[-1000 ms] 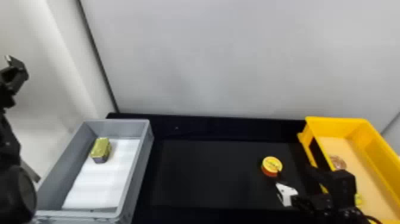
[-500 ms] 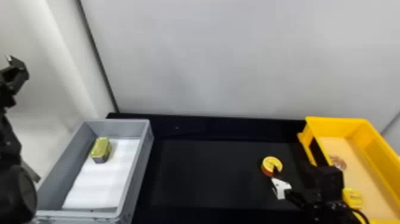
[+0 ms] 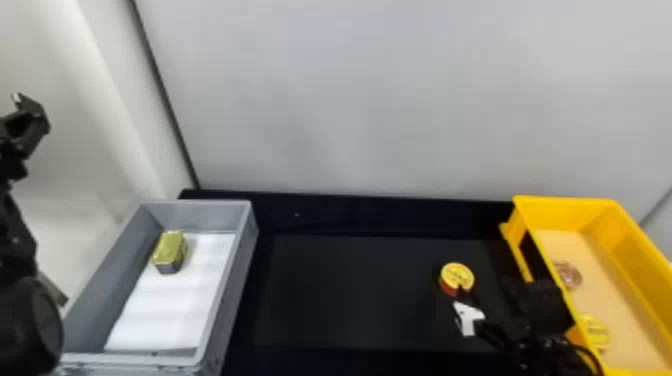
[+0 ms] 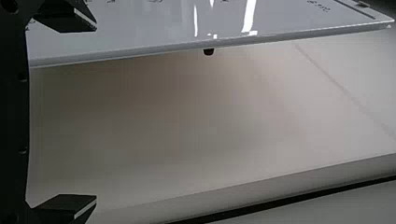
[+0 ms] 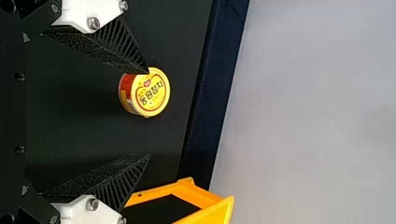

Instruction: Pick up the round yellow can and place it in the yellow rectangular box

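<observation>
My right gripper [image 3: 480, 295] is low over the black table beside the round yellow can [image 3: 457, 278], with one fingertip at the can's near edge. In the right wrist view my right gripper [image 5: 149, 114] stands open; the can [image 5: 152, 92] lies near its upper finger, whose tip overlaps the can's edge. Whether they touch, I cannot tell. The yellow rectangular box [image 3: 565, 201] stands at the right, its corner [image 5: 219, 211] beyond the lower finger. At the far left, my left gripper [image 3: 30, 120] is parked, raised; in its wrist view the left gripper [image 4: 95, 113] is open.
A grey bin [image 3: 245, 250] at the left holds a gold-topped rectangular can [image 3: 169, 250]. Inside the yellow box lie a brownish round can [image 3: 568, 274] and a yellow round one [image 3: 595, 332]. A pale wall [image 3: 350, 100] rises behind the table.
The right gripper and forearm have shifted left, bringing a finger up to the can's edge and uncovering more of the yellow can in the box. The left arm has stayed put.
</observation>
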